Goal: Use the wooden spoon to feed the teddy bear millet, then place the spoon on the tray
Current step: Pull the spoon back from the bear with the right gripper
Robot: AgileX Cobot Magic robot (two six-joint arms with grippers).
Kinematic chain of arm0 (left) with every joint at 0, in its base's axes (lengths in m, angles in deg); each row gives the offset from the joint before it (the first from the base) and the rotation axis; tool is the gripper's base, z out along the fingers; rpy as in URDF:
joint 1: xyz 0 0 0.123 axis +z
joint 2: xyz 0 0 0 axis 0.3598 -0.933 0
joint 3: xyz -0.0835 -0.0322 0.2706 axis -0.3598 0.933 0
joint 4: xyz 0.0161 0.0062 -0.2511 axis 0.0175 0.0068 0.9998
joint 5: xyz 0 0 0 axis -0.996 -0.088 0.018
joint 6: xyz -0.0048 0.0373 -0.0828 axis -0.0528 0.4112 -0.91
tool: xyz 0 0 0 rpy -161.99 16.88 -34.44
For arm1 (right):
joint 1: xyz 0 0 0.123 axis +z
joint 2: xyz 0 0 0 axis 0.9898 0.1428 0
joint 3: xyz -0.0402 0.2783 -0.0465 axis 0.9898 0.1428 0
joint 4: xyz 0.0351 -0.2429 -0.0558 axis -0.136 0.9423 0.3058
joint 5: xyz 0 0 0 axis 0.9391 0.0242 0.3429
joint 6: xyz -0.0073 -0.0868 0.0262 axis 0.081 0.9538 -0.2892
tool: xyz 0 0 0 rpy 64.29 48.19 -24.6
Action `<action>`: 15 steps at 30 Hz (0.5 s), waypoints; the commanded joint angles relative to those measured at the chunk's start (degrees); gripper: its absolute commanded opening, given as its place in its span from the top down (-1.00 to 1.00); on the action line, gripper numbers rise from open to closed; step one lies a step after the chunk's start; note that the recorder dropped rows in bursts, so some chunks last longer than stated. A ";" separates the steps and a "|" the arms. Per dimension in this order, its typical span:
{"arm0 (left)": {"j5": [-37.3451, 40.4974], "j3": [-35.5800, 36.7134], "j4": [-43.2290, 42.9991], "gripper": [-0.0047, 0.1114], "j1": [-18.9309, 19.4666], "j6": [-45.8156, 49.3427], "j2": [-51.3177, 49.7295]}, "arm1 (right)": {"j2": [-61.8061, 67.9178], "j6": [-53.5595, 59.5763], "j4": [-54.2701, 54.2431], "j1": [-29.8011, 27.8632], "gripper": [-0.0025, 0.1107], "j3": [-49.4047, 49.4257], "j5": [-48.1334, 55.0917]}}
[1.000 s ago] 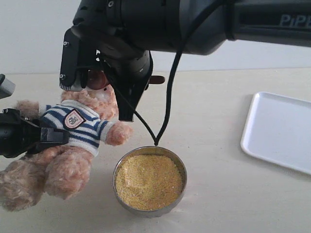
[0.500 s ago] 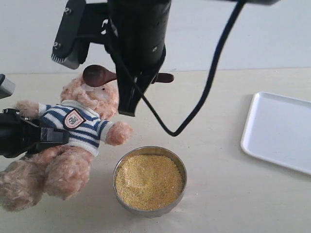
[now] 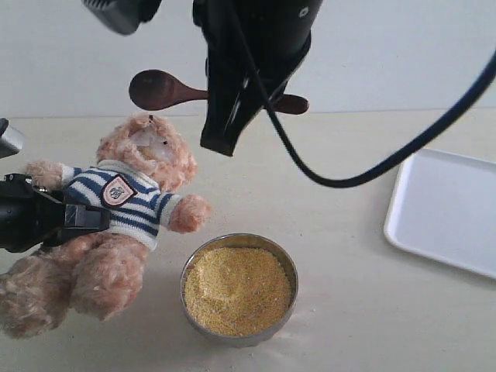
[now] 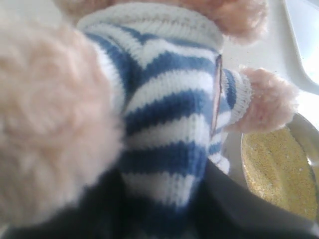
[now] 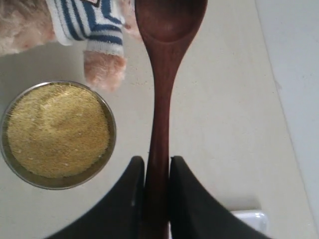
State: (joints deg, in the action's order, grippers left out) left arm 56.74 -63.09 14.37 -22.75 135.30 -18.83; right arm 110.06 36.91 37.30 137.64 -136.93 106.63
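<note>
The right gripper (image 5: 153, 168) pinches the slim handle of the small dark-brown wooden spoon (image 3: 159, 89), up in the air just above the head of the fluffy light-brown teddy bear (image 3: 124, 194). Keep it level and go slowly to the flat white tray (image 3: 449, 209) — well apart, on the right. The left gripper (image 3: 85, 218) squeezes the bear's striped tummy. The spoon's round bowl looks smooth and empty.

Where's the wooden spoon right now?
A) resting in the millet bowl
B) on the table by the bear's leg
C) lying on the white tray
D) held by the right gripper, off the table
D: in the right wrist view the right gripper has its jaws closed on the handle of the wooden spoon, and the exterior view shows it in the air near the head of the teddy bear.
</note>
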 commanded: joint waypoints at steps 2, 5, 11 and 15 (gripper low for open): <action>0.89 -0.04 0.27 0.83 -0.26 -0.06 0.07 | -3.70 1.00 -9.27 -5.83 0.96 -0.18 0.26; 0.89 -0.04 0.27 0.83 -0.26 -0.06 0.07 | -4.19 0.23 -10.08 -9.54 0.96 1.55 0.26; 0.23 -0.04 0.27 0.83 -0.26 0.23 0.07 | -4.19 -1.00 -11.17 -12.07 0.96 11.04 0.26; -0.49 -0.04 0.27 0.83 -0.26 0.23 0.07 | -4.19 0.33 -15.69 -11.86 0.96 19.18 0.26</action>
State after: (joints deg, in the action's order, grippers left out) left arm 56.27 -63.09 14.34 -22.75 135.30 -18.83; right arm 106.24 36.51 23.43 125.86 -121.36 106.85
